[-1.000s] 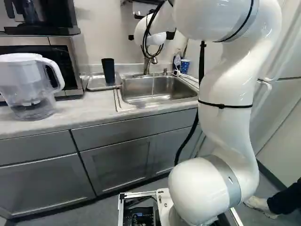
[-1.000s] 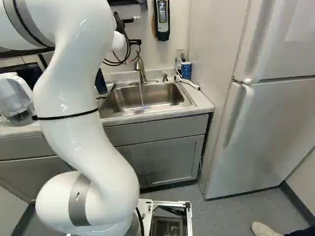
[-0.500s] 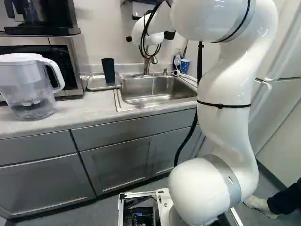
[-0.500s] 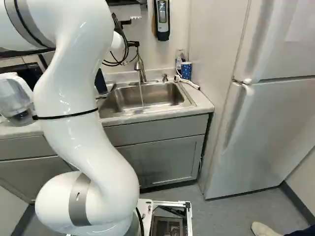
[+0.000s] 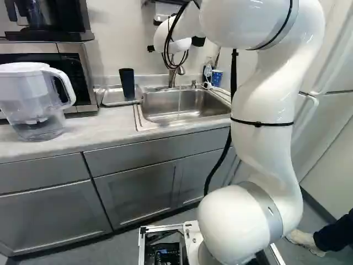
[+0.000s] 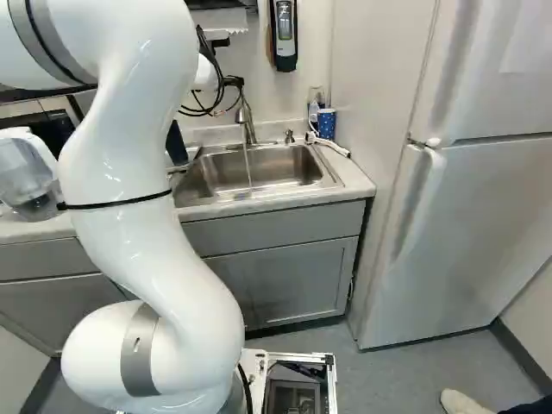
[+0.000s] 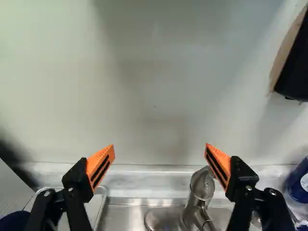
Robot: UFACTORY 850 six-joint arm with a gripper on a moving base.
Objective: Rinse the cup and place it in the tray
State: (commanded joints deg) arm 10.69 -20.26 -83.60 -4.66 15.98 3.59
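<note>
A kitchen; whether in a home or a workplace cannot be told. A stainless steel sink [image 6: 259,177] is set in a pale, mottled countertop [image 5: 99,130], with water running from a curved, silver metal faucet [image 6: 247,125]. Grey, panelled cabinets [image 5: 138,190] stand below. At the left of the left base view are a clear plastic pitcher with a white lid [image 5: 25,91] and a silver-and-black microwave [image 5: 70,62]. A tall, pale refrigerator [image 6: 474,233] fills the right of the right base view.
</note>
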